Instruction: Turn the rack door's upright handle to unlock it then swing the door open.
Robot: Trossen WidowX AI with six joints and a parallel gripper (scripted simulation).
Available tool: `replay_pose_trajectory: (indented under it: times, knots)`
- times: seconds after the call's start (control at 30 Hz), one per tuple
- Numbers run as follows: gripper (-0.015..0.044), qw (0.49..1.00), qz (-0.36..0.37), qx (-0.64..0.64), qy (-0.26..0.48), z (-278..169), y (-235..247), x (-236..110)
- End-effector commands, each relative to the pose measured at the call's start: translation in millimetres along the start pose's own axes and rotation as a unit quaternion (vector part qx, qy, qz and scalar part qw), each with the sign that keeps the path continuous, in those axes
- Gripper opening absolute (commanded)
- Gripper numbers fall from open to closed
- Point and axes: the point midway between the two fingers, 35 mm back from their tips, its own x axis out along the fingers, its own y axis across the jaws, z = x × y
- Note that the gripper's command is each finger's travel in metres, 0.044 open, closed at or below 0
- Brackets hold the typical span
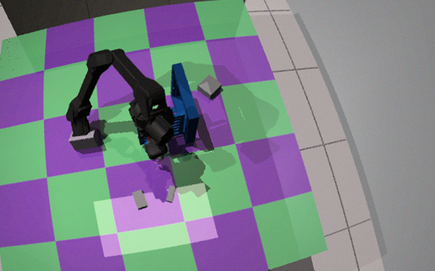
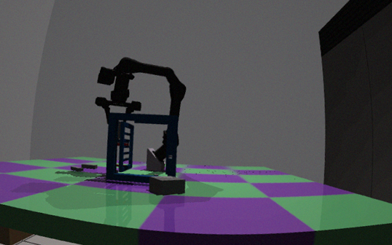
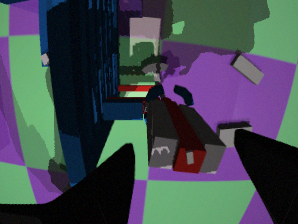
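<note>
The blue rack frame [image 1: 192, 113] [image 2: 109, 153] stands upright on the table. Its slatted blue door [image 1: 180, 118] [image 2: 132, 142] [image 3: 102, 50] stands swung well out of the frame; I cannot tell the exact angle. The upright grey handle with a red stripe [image 3: 190, 159] is on the door, its broad end crosswise to the door in the wrist view. My gripper [image 3: 184, 143] is open. Its fingertips are on either side of the handle, with a visible gap on each side. The arm hides most of the handle and the fingertips in the top view.
A grey block [image 1: 209, 87] [image 2: 167, 185] lies beside the frame, on the side away from the arm's base. Two small grey slabs [image 1: 139, 199] [image 1: 170, 194] lie on the chequered table [image 1: 237, 228] near the gripper; they also show in the wrist view [image 3: 248, 69] [image 3: 234, 136].
</note>
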Motion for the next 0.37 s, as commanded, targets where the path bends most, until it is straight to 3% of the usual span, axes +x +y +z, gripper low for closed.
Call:
replay_pose_trajectory:
  times: [0.0, 0.33]
  knots:
    - [0.0297, 1.000, -0.010, 0.005, -0.003, 0.4, 0.4, -9.9]
    - [0.0297, 0.999, -0.032, 0.013, -0.014, -0.7, 1.5, -33.0]
